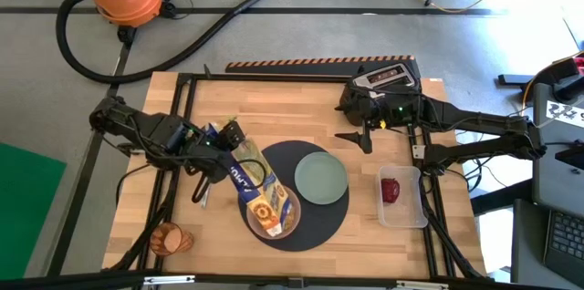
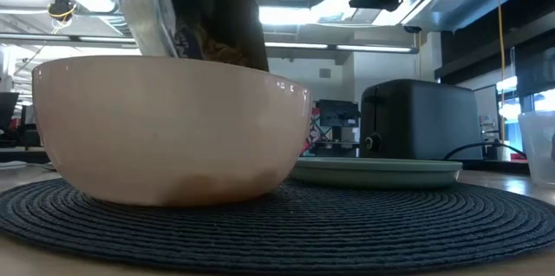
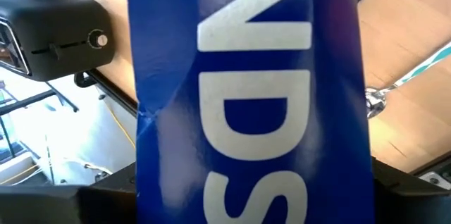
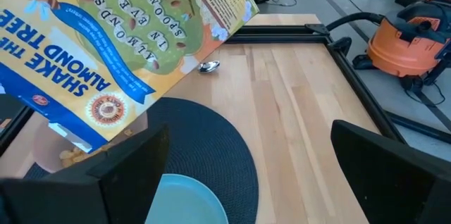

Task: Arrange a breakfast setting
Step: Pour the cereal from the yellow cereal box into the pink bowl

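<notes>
A pink bowl (image 1: 270,215) and a pale green plate (image 1: 321,179) sit on the round dark-grey mat (image 1: 315,228). My left gripper (image 1: 217,147) is shut on a blue and yellow cereal box (image 1: 248,179), which is tilted with its open end over the bowl (image 4: 53,146). Cereal lies in the bowl. My right gripper (image 1: 358,140) hangs open and empty beyond the plate. The metal spoon (image 4: 209,67) lies on the wood left of the mat. The orange cup (image 1: 172,238) stands at the near left. The red apple (image 1: 391,190) lies in a clear tub. No toast slice shows. My left gripper pinches the cereal box between its two fingers near the box's raised closed end (image 1: 226,144), one finger (image 3: 106,196) on each side of the blue narrow panel (image 3: 246,111). It comes from the table's left. The box is lifted clear and slants down toward the bowl.
The black toaster (image 1: 388,77) stands at the far right edge, close behind my right arm. The clear tub (image 1: 402,214) sits right of the mat. Bare wood shows at the far middle (image 1: 283,108) and the near left. A black frame rail runs round the table.
</notes>
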You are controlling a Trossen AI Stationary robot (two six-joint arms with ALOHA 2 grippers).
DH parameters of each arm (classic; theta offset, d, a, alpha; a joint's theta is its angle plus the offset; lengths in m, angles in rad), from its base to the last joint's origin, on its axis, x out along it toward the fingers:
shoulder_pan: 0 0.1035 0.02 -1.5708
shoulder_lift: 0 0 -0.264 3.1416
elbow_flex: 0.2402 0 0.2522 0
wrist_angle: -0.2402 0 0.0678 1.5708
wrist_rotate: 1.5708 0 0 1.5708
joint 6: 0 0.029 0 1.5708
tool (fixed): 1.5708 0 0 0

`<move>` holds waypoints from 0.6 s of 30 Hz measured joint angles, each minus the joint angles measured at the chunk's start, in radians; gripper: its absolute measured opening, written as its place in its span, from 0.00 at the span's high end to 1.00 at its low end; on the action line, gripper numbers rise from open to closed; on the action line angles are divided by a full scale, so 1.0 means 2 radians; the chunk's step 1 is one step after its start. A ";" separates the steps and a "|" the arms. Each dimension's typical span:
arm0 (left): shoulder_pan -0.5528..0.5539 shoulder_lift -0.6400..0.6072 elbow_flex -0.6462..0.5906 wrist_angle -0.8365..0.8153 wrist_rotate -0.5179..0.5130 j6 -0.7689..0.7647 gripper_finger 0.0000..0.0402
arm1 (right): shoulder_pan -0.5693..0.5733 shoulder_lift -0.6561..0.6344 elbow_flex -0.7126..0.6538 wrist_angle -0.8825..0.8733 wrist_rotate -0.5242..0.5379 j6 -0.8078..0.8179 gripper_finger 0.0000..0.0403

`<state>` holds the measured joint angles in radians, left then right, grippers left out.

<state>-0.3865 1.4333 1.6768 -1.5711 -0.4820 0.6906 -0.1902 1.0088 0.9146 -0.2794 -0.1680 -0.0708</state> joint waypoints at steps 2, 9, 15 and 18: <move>0.000 -0.003 0.000 0.000 0.005 -0.003 0.36 | 0.000 0.000 0.000 0.000 0.000 0.000 0.06; -0.008 -0.008 0.000 0.003 -0.002 -0.002 0.36 | 0.000 0.000 0.000 0.000 0.000 0.000 0.06; -0.008 -0.009 -0.001 0.003 0.004 -0.009 0.36 | 0.000 0.000 0.000 0.000 0.000 0.000 0.06; -0.010 -0.010 -0.001 0.001 0.011 -0.016 0.36 | 0.000 0.000 0.000 0.000 0.000 0.004 0.06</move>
<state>-0.4067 1.4129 1.6752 -1.5698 -0.4605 0.6593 -0.1902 1.0088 0.9146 -0.2787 -0.1681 -0.0635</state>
